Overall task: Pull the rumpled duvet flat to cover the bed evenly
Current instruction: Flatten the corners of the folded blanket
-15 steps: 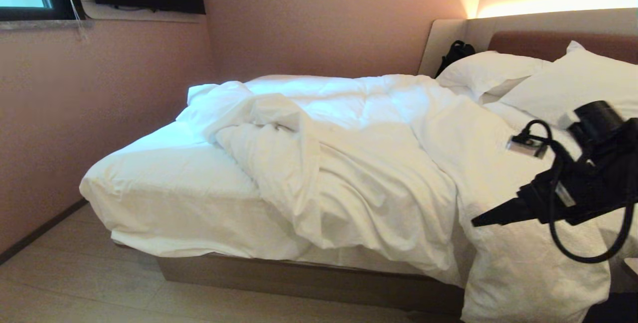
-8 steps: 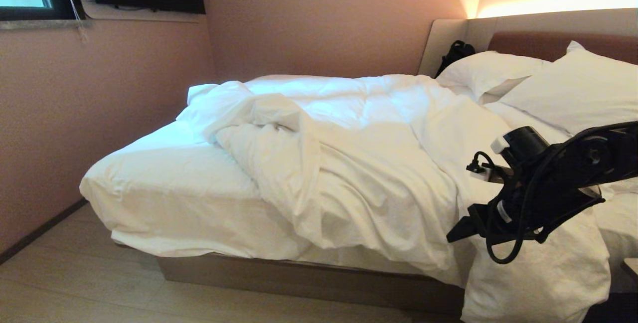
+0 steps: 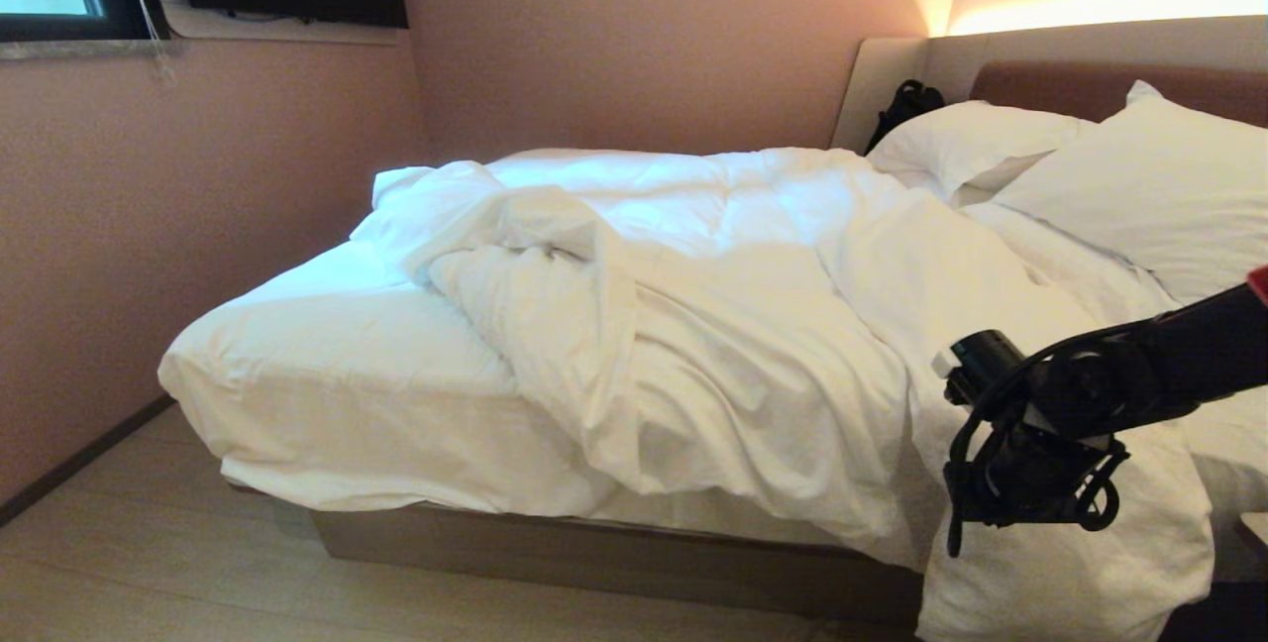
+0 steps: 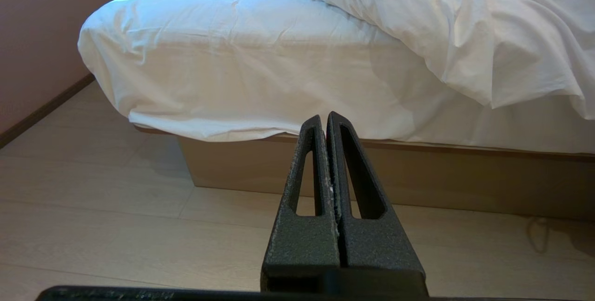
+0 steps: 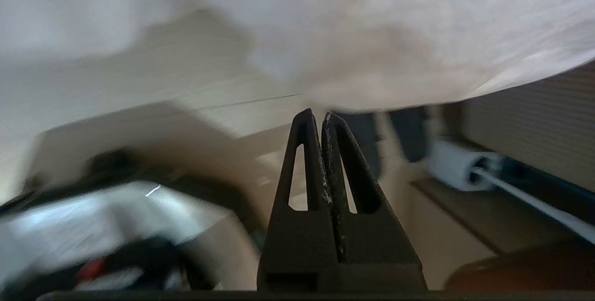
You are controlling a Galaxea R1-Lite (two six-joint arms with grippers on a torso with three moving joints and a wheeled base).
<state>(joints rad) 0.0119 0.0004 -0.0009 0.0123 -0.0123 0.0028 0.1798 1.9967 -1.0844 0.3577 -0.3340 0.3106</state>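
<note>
Pointing down beside the bed's near edge, the right gripper [image 5: 315,117] has its fingers pressed together with nothing between them (the hanging duvet [image 5: 395,31] shows just past the tips). From the head camera, the right arm [image 3: 1119,384] reaches in over the duvet's [image 3: 753,345] draped corner. That duvet lies bunched across the middle of the bed [image 3: 614,548], leaving bare sheet [image 3: 337,365] at the foot. Two pillows [image 3: 1139,176] sit by the headboard. The left gripper [image 4: 327,122], also pressed shut and empty, hangs low over the floor [image 4: 116,226], facing the bed base.
</note>
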